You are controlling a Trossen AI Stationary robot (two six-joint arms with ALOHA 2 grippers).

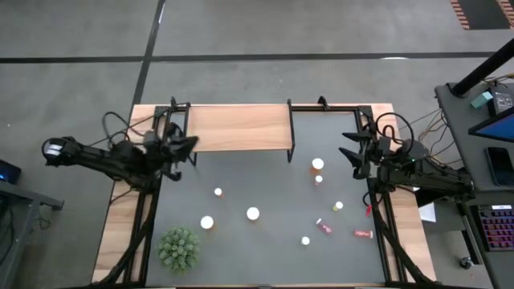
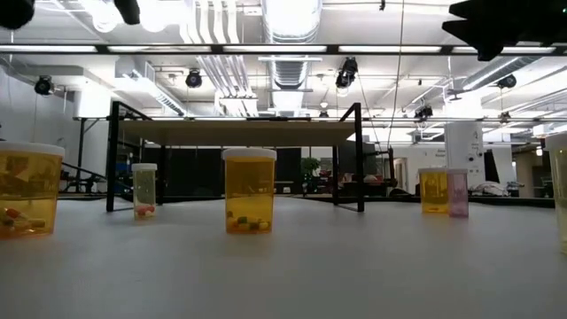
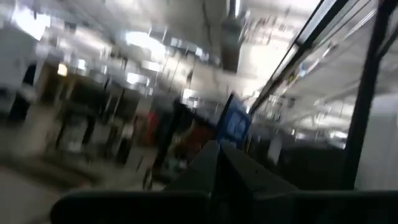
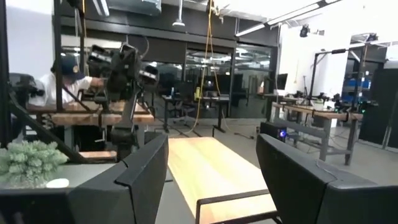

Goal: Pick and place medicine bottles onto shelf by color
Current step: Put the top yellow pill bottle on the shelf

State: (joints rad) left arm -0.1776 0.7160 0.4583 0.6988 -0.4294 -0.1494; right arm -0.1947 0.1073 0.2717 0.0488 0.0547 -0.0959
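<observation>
Several white-capped medicine bottles stand or lie on the grey table: one (image 1: 318, 164) and one (image 1: 319, 179) near the shelf's right legs, others at the middle (image 1: 253, 213) and left (image 1: 207, 222), and pink ones lying at the right (image 1: 363, 234). The low view shows orange bottles (image 2: 249, 190) and a pink one (image 2: 457, 193). The wooden shelf (image 1: 241, 127) stands on black legs at the far edge, its top bare. My left gripper (image 1: 186, 151) is shut, raised by the shelf's left end. My right gripper (image 1: 350, 152) is open and empty, raised right of the shelf.
A green spiky plant (image 1: 178, 247) stands at the near left. A desk with a keyboard and screens (image 1: 490, 160) lies off the table's right edge. A person (image 4: 62, 74) sits at a bench beyond the table's left side.
</observation>
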